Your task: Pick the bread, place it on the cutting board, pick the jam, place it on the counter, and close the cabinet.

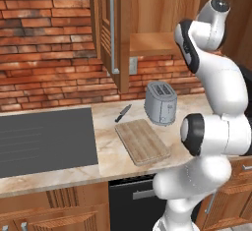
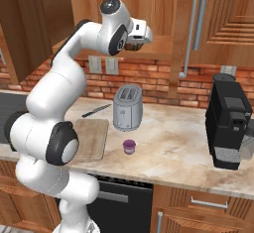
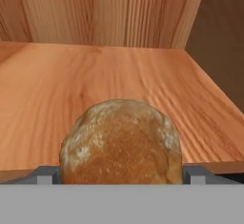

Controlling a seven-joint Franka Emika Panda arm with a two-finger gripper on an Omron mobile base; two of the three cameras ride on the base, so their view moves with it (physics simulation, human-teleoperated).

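Gripper (image 3: 122, 175) clamps bread (image 3: 121, 142) just off the cabinet (image 3: 119, 89) shelf edge.

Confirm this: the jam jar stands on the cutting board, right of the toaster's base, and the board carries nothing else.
Wrong on one point. In the right base view the jam jar stands on the counter, beside the cutting board, not on it. The board is bare.

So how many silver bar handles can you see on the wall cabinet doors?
3: one handle on the open door left of the shelf, and two handles on the doors right of it. Others may be out of frame.
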